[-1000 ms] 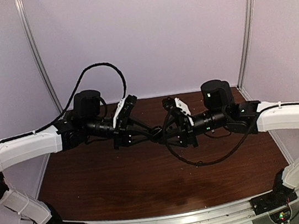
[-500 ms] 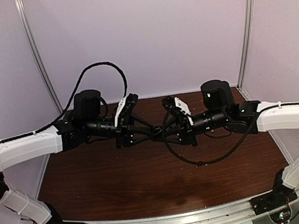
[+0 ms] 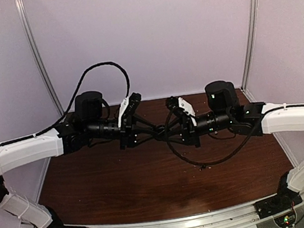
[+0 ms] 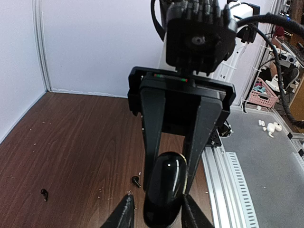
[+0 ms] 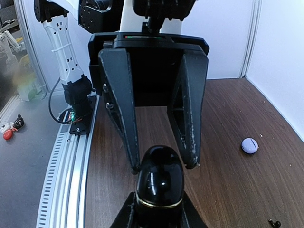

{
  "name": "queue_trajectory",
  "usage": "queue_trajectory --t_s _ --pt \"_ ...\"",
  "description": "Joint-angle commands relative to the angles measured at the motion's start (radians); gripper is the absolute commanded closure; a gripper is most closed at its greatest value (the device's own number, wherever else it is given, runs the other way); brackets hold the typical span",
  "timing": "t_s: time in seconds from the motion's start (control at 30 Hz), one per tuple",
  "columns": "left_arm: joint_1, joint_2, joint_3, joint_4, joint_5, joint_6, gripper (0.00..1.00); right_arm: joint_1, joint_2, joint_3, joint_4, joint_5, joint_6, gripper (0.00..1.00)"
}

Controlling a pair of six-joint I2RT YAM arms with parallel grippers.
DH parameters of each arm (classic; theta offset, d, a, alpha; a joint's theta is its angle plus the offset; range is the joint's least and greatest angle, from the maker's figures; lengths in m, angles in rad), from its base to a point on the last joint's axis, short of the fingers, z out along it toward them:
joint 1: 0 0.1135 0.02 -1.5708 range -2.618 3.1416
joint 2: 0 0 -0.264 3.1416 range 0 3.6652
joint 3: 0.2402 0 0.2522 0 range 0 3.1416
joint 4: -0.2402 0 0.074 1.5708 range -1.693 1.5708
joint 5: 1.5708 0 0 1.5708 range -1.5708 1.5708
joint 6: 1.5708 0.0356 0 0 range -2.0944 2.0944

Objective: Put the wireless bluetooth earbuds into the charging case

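A glossy black charging case (image 4: 164,190), egg-shaped with a thin gold seam, hangs in the air between both grippers above the dark wood table (image 3: 122,186). My right gripper (image 5: 159,202) is shut on its wider end (image 5: 159,183). My left gripper (image 4: 157,203) is open around the other end, its fingers (image 5: 134,156) standing a little wider than the case. In the top view the grippers meet tip to tip, left (image 3: 148,130), right (image 3: 167,131). Two black earbuds (image 4: 137,180) (image 4: 44,193) lie on the table below. Another black one (image 5: 273,222) shows in the right wrist view.
A pale lilac round object (image 5: 250,145) with a dark seam lies on the table toward the back left. Crumb-like specks dot the wood. The aluminium rail (image 4: 228,190) runs along the near table edge. White walls enclose three sides. A loose black cable (image 3: 204,163) hangs under the right arm.
Both grippers, with the case between them, have drawn a little closer together. Nothing on the table has moved.
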Motion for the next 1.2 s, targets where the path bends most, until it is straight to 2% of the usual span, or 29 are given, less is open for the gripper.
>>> queue_trajectory --t_s 0.0,0.33,0.57,0.7,0.83,1.03,1.17 --pt "0.035 -0.017 0.01 0.115 -0.07 -0.056 0.64 0.022 -0.042 -0.01 -0.008 -0.045 -0.04 0.91" --pt "0.064 -0.029 -0.009 0.153 -0.068 -0.094 0.65 0.025 -0.081 -0.039 0.011 -0.019 -0.06 0.92" --pt "0.105 -0.072 -0.082 0.263 -0.121 -0.14 0.58 -0.002 -0.124 -0.099 0.107 0.016 0.004 0.94" --pt "0.103 -0.087 -0.087 0.275 -0.111 -0.086 0.53 -0.026 -0.104 -0.097 0.105 0.005 0.04 0.94" --pt "0.021 -0.072 -0.076 0.246 -0.081 0.025 0.43 -0.032 -0.094 -0.099 0.122 0.001 0.062 0.96" --pt "-0.028 -0.016 -0.033 0.188 -0.03 0.089 0.42 -0.032 -0.081 -0.095 0.125 0.005 0.064 0.97" --pt "-0.036 0.006 -0.003 0.161 -0.052 0.092 0.42 -0.032 -0.078 -0.092 0.123 -0.003 0.054 0.97"
